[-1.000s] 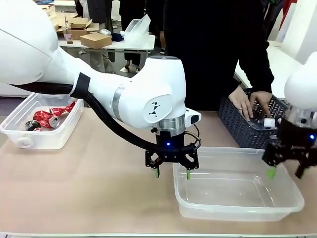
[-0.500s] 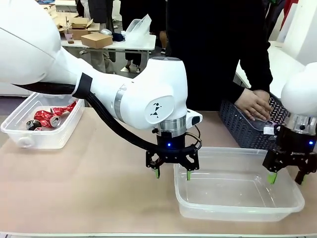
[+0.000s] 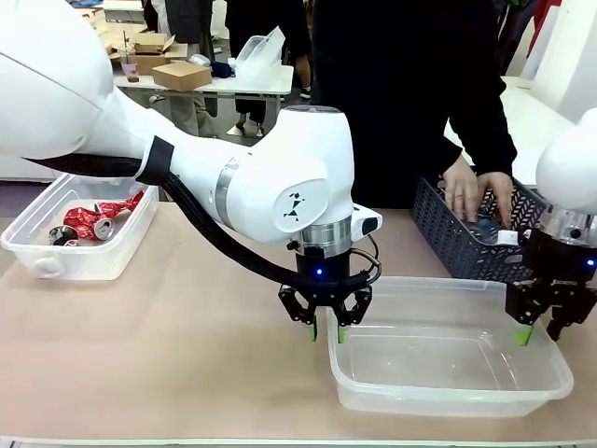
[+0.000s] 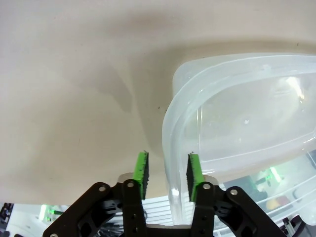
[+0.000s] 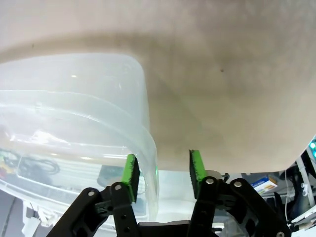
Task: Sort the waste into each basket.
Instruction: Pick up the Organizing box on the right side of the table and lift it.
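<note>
A see-through tub (image 3: 448, 401) stands at the front right of the table with nothing in it. My left gripper (image 3: 326, 331) straddles its left rim, jaws half closed, and in the left wrist view (image 4: 168, 154) a gap shows between the rim (image 4: 170, 128) and the outer pad. My right gripper (image 3: 538, 336) straddles the tub's right rim. In the right wrist view (image 5: 163, 154) one pad sits inside the wall (image 5: 148, 123) and the other stands clear outside it. A second tub (image 3: 37, 252) at the far left holds crushed red cans (image 3: 93, 222).
A dark grey lattice basket (image 3: 448, 238) stands behind the right tub. A person across the table has both hands (image 3: 476, 196) in it on a clear plastic item. The left arm's big white elbow hangs over the middle of the table.
Both grippers' jaws have narrowed around the tub's rims. The right gripper has come down lower onto the right rim. The person's hands have shifted inside the grey basket.
</note>
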You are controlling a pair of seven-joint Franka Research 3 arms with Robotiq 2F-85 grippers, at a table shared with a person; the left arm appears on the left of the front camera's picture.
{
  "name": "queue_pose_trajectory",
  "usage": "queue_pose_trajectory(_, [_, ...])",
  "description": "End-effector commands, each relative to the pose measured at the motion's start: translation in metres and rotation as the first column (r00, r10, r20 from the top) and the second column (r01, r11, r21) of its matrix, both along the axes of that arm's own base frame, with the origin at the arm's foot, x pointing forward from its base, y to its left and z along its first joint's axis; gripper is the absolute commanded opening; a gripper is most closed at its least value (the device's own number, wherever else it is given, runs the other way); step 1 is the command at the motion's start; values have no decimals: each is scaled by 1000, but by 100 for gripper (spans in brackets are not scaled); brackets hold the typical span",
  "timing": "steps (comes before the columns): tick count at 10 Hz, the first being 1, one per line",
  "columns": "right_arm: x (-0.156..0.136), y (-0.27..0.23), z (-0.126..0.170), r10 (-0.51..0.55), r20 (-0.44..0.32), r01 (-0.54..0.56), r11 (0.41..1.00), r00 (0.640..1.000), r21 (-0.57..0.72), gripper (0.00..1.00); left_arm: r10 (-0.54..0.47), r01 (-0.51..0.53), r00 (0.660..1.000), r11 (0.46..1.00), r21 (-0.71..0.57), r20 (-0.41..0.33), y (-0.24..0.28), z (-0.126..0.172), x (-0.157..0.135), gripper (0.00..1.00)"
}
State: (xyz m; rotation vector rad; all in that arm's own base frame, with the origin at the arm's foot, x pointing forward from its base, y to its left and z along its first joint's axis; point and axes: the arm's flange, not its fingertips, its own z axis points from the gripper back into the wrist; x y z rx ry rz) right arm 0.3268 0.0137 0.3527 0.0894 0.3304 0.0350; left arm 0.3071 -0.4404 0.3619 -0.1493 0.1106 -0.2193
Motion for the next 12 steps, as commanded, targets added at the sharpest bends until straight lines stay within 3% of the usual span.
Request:
queue_pose_trajectory(1, [-49,-2,-30,38,9,-38,999,999,12,0,-1,1,1000,1000,-2,23,1,2,-2,0])
queue_pose_trajectory(8, [-47,0,-13,-6,25,7,1000,1000,-27,0,22,-21,999,1000,-10,33,6,8,2,0])
queue_pose_trajectory(10, [-41,9,18,-15,20,16,999,1000,-34,0,11,-12,1000,999,-49,-27,25,32,4,0])
queue_pose_trajectory(12, [-31,25,62,5,-31,-6,1000,1000,-13,0,112,-117,992,990,-84,-63,71,89,-2,0])
